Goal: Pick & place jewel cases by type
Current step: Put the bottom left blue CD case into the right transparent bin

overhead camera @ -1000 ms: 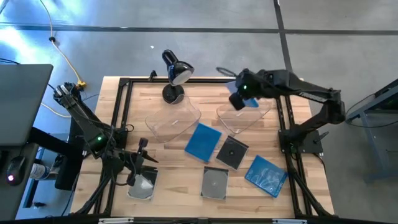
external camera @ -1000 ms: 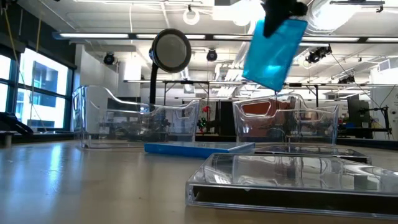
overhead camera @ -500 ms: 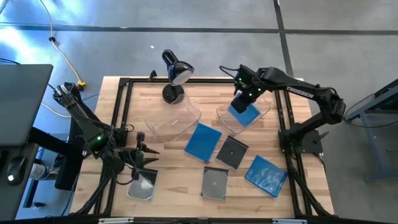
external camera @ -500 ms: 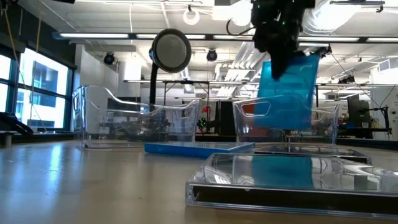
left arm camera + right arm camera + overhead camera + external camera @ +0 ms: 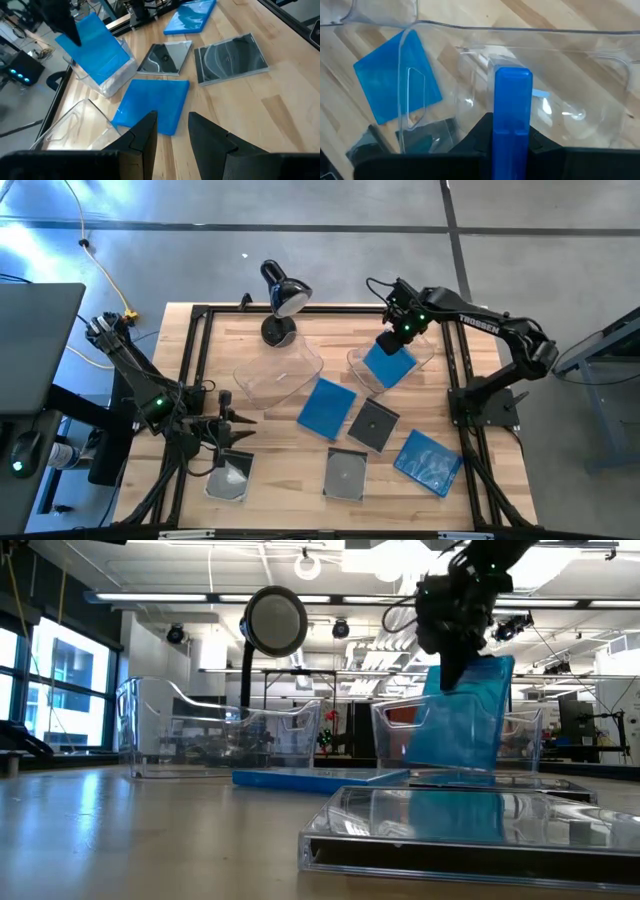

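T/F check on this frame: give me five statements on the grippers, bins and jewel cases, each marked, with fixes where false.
1. The right gripper is shut on a blue jewel case. True.
2. That case hangs over the left clear bin. False: it is over the right clear bin, its lower edge inside it.
3. Two blue cases lie flat on the table. True: one in the middle, one near the right.
4. The left gripper holds a dark case. False: its fingers are apart and hold nothing; a dark case lies near it.
5. The desk lamp stands at the table's front edge. False: it stands at the back edge.
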Tool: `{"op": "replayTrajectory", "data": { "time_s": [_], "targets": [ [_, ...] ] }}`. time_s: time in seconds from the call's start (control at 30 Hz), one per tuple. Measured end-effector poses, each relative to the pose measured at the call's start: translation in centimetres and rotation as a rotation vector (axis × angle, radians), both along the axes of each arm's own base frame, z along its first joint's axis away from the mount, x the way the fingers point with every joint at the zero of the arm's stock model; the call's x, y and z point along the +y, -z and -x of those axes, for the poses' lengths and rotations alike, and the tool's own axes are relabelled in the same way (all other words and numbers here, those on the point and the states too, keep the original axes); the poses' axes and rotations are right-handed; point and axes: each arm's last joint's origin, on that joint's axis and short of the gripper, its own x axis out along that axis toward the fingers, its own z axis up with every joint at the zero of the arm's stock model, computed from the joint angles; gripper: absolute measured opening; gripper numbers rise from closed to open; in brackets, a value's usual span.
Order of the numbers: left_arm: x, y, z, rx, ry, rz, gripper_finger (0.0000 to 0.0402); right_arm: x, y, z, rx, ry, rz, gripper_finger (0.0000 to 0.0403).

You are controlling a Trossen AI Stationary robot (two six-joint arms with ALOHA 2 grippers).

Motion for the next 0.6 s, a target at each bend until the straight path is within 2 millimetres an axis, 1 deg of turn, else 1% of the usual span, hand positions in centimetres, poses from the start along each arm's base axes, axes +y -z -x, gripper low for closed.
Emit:
{"op": "replayTrajectory", "data": {
  "time_s": [0.13, 0.37, 0.47, 0.6],
  "targets": [
    [0.0, 0.0, 0.0, 0.0, 0.001, -0.003, 0.0108, -0.5, 1.2, 0.6, 0.001, 0.021, -0.012, 0.0024],
    [0.0, 0.0, 0.0, -0.005, -0.009, -0.009, 0.0108, -1.6, 2.5, 1.6, -0.026, 0.067, 0.007, 0.0038],
    [0.0, 0.0, 0.0, -0.006, -0.009, -0.009, 0.0108, -1.7, 2.7, 1.7, -0.022, 0.045, 0.028, 0.0057],
    [0.0, 0.0, 0.0, -0.007, -0.011, -0.01, 0.0108, -1.7, 2.9, 1.7, -0.014, 0.006, 0.053, 0.0097]
  ]
}}
